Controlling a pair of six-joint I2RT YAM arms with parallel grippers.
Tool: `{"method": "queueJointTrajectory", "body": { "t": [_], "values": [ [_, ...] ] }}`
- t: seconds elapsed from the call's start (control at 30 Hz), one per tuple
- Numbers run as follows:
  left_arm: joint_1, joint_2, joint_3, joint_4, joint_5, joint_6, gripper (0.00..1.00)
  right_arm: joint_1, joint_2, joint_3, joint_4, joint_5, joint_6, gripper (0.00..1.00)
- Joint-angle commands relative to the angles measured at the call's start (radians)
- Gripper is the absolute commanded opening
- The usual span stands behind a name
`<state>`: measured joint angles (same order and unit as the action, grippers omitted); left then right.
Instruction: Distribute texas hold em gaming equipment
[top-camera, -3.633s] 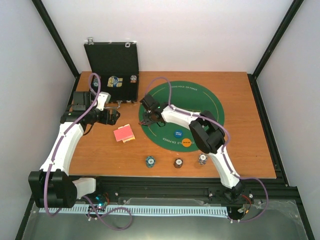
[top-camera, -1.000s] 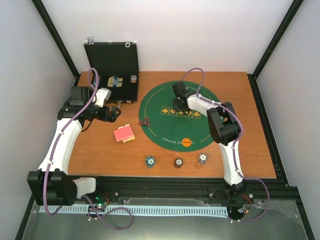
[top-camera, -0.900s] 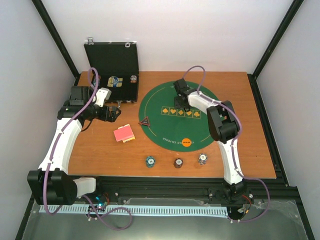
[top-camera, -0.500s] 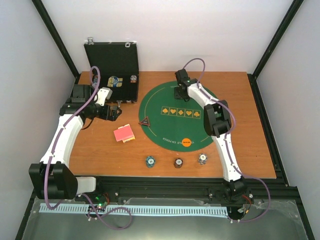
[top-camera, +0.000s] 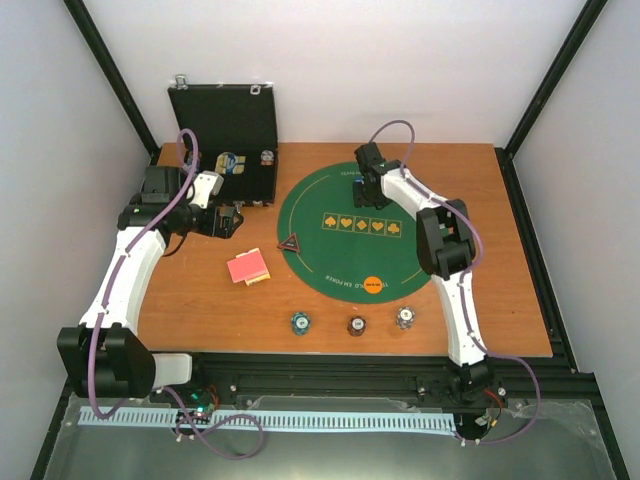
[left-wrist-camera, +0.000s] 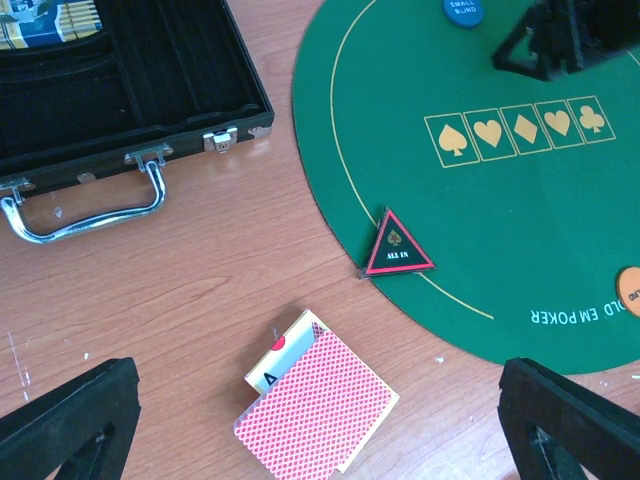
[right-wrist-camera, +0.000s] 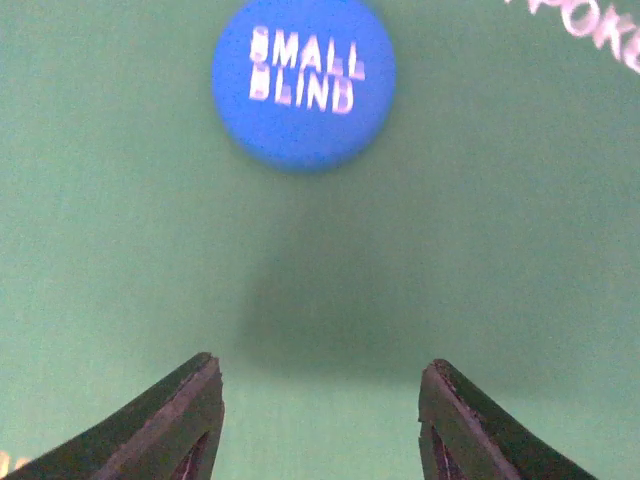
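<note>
Three chip stacks (top-camera: 356, 326) line the table's near edge. The orange disc (top-camera: 373, 285) sits on the mat (top-camera: 400, 260), with cards (top-camera: 248, 267) just left of it and the marker (top-camera: 290, 243) on its left rim. The left gripper (top-camera: 228, 220) hangs wide open. The right gripper (right-wrist-camera: 318, 375), parted and empty, hovers just short of the blue disc (right-wrist-camera: 303, 82), flat on the far felt.

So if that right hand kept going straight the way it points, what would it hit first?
Most likely the green felt mat itself, just short of the blue SMALL BLIND disc. The right hand is open, with nothing in between, though depth is hard to judge.
</note>
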<state>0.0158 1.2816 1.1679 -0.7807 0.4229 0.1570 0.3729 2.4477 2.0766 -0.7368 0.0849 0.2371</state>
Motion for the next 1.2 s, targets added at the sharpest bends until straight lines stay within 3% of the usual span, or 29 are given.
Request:
{"method": "queueJointTrajectory", "body": {
  "t": [0.0,0.17,0.4,0.87,1.17],
  "values": [
    [0.007,-0.016,0.035,-0.008,-0.001,-0.019,1.00,0.047,-0.259,-0.253,0.058,0.057,0.017,0.55],
    [0.006,-0.035,0.026,-0.020,-0.012,-0.016,1.00,0.166,-0.512,-0.642,0.149,0.122,0.068,0.56],
    [0.006,-0.050,0.006,-0.029,-0.024,-0.019,1.00,0.287,-0.700,-0.957,0.207,0.146,0.168,0.58],
    [0.007,-0.044,0.026,-0.034,-0.024,-0.025,1.00,0.350,-0.837,-1.130,0.194,0.146,0.208,0.60],
    [0.007,-0.043,0.030,-0.035,-0.022,-0.029,1.00,0.356,-0.830,-1.190,0.223,0.077,0.232,0.60]
  ]
}}
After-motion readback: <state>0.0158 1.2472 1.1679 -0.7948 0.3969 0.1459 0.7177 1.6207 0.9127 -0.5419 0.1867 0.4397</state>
